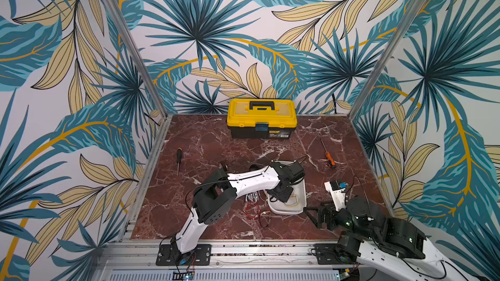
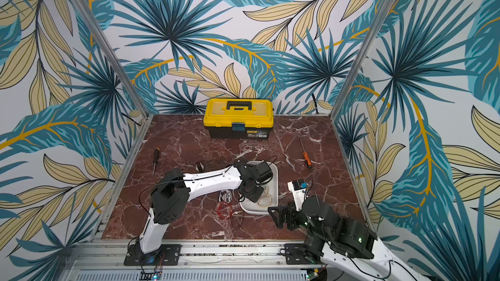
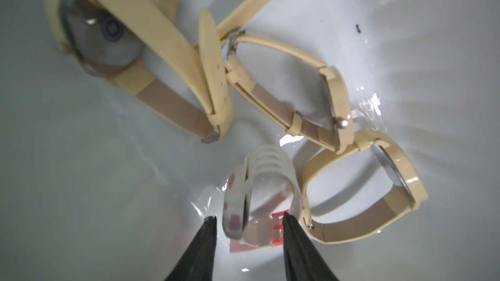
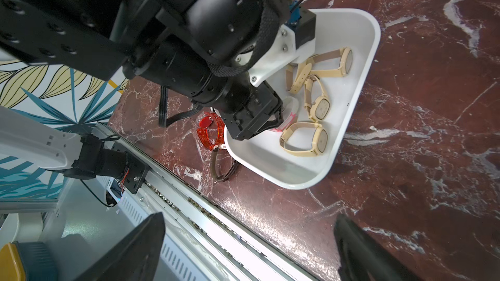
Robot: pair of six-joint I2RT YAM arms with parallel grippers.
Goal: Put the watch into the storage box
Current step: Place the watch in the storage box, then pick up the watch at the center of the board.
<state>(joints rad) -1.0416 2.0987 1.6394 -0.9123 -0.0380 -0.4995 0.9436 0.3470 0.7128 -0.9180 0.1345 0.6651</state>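
The storage box is a shallow white tray near the table's middle. My left gripper reaches down into it. Its jaws stand apart around a white watch wrapped in clear plastic with pink marks, and a gap shows on one side. The watch rests on the tray floor. Four beige watches lie in the tray beside it. My right gripper hovers open and empty over the table's front edge, right of the tray.
A yellow-lidded toolbox stands at the back. A black screwdriver lies at the left and an orange one at the right. An orange watch, a brown-strap watch and a white watch lie on the table left of the tray.
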